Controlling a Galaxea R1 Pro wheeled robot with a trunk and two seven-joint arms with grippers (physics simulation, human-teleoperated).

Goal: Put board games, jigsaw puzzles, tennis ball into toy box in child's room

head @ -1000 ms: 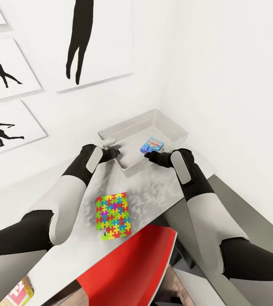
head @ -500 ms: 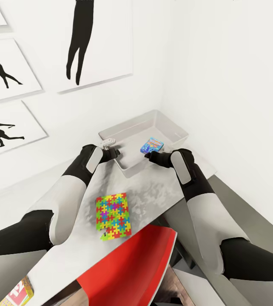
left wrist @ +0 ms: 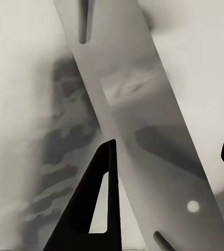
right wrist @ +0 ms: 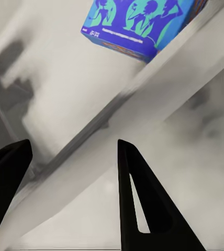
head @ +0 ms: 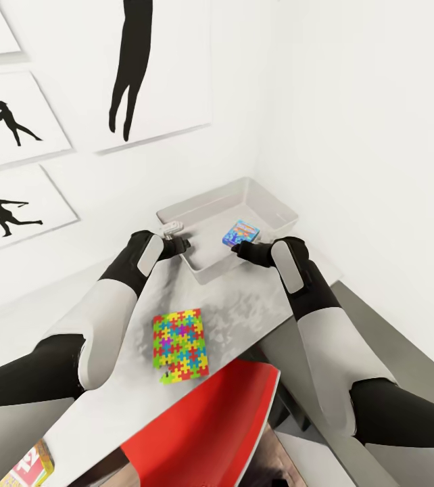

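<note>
I am at the toy box (head: pixel 281 208), both my hands at its near rim. My right hand (head: pixel 236 249) hangs right at that rim, fingers spread wide and holding nothing; a blue game box (head: pixel 241 232) lies inside the toy box just beyond it, so I judge that one delivered. My left hand (head: pixel 178 242) is at the toy box's near-left corner, fingers apart with the rim running between them, not closed on it. Next I judge I must back away for the jigsaw puzzle (head: pixel 179 343), which lies flat on the tabletop (head: pixel 244 301) well short of the toy box. I count one puzzle, one game box in the toy box, and another game box (head: pixel 26 467) far from it.
</note>
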